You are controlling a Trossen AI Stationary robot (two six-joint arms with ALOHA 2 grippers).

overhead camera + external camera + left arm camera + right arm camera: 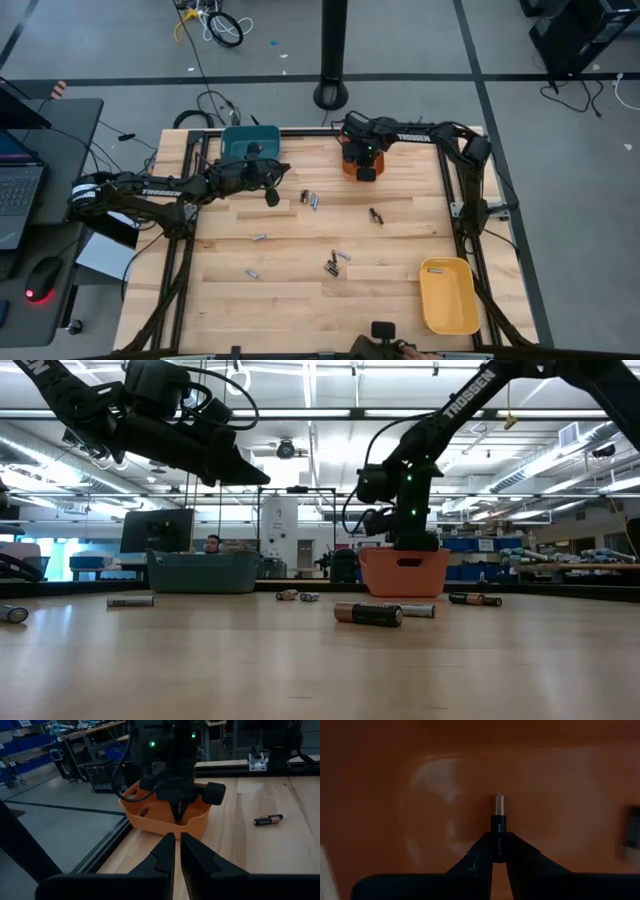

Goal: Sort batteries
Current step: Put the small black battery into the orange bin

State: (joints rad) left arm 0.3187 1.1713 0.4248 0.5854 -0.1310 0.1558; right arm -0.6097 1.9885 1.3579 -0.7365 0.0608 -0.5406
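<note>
Holding an AAA battery pinched in my right claw, its long axis pointing straight down into the orange bin directly beneath.

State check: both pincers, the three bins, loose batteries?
Right pincer: shut on a black AAA battery, over the orange plastic bin.
Left pincer: shut, holding nothing, raised above the wooden table.
Orange plastic bin: upright, one battery inside.
Teal plastic bin: upright, contents not visible.
Yellow plastic bin: upright, one battery inside.
Loose batteries: lying scattered on the table.
</note>
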